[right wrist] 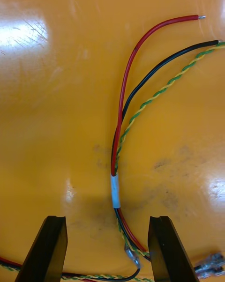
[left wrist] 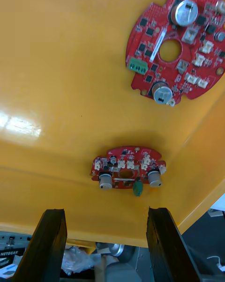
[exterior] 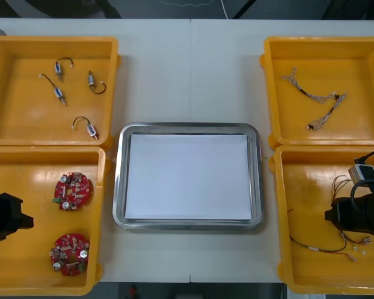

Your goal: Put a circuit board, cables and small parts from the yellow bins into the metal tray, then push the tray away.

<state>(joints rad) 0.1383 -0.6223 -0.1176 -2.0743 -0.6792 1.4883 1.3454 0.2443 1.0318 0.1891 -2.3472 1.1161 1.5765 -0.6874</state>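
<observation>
The tray (exterior: 118, 187) in the middle of the table shows a white inside with nothing in it, so I judge that the task is at its beginning and that the first pick is in hand. The right gripper (right wrist: 107, 218) hangs over the near right bin (exterior: 282, 218) with its fingers wide apart and nothing held. The cable (right wrist: 117, 151) lies flat on the bin floor, and its lower part passes between the fingers. It is a thin bundle of one red wire, one black wire and a twisted yellow-green pair, bound by a white sleeve (right wrist: 115, 190); beyond the sleeve the wires fan apart. The next move probably calls for going down to the floor and closing near the sleeve, where the wires are together. The left gripper (left wrist: 105, 218) moves over the near left bin (exterior: 25, 174), also wide and holding nothing, with two red boards (exterior: 73, 190) below it.
</observation>
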